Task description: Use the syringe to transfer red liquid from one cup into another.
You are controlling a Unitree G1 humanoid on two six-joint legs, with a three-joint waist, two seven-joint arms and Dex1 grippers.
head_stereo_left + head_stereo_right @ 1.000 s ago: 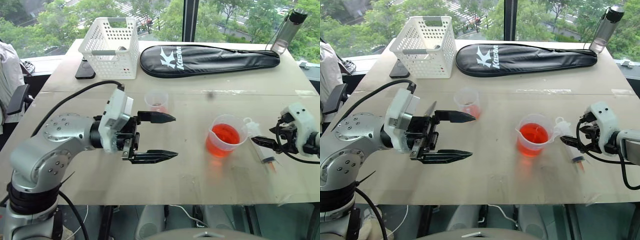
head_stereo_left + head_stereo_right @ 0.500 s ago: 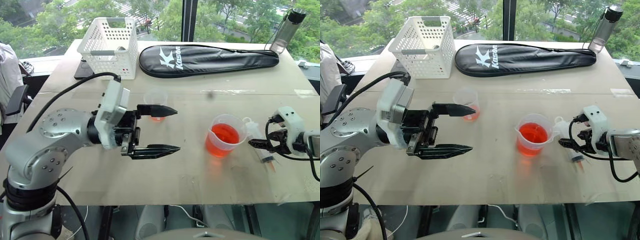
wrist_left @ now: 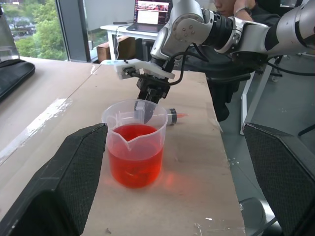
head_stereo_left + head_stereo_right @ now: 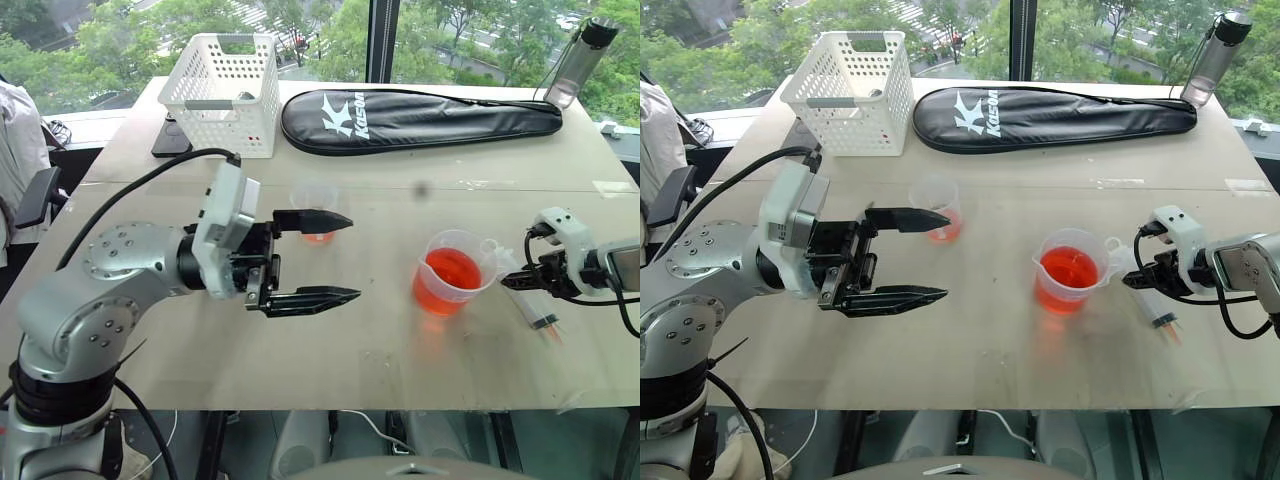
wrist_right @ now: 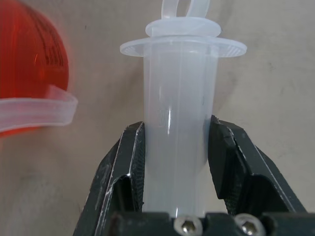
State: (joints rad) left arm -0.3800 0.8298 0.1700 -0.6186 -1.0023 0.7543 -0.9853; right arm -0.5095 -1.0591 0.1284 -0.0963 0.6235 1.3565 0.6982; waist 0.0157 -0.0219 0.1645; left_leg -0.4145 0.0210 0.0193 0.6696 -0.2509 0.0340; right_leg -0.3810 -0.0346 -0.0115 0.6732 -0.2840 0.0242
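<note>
The syringe [image 5: 179,113] lies flat on the table just right of the wide beaker [image 4: 450,272], which holds red liquid [image 4: 448,270]; its orange tip [image 4: 552,331] points toward the table's front edge. My right gripper [image 4: 520,283] is down at the table and shut on the syringe barrel, both pads pressed against its sides. The smaller cup [image 4: 315,196] stands left of centre with a little red liquid at its bottom, partly hidden by my left gripper's upper finger. My left gripper [image 4: 352,256] hovers open and level, pointing right toward the beaker [image 3: 134,147].
A white basket [image 4: 222,95] with a dark phone [image 4: 170,140] beside it, a black racket bag [image 4: 420,118] and a bottle [image 4: 580,55] sit along the table's far side. A person sits beyond the table's right end in the left wrist view.
My right gripper came down over the syringe and closed on its barrel. The left arm shifted slightly toward the table's far side with its gripper open.
</note>
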